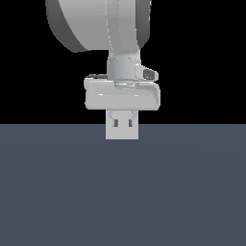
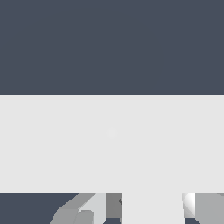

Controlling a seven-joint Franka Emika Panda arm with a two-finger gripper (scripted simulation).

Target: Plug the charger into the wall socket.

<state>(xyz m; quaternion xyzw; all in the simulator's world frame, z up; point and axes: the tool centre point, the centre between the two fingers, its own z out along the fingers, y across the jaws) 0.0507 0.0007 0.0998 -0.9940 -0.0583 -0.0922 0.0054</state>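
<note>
The wall socket fills the wrist view as a wide light-grey band, with one faint dot at its centre. The charger, a white block, butts end-on against the socket's edge of the band; its prongs are hidden. My gripper is shut on the charger, with one finger on each side of it. In the exterior view the gripper points down at the floor line, right at the small grey square socket. There the charger cannot be told apart from the fingers and the plate.
A flat dark blue-grey floor spreads across the lower half of the exterior view, under a black background. The thick grey arm comes down from above. Nothing else shows.
</note>
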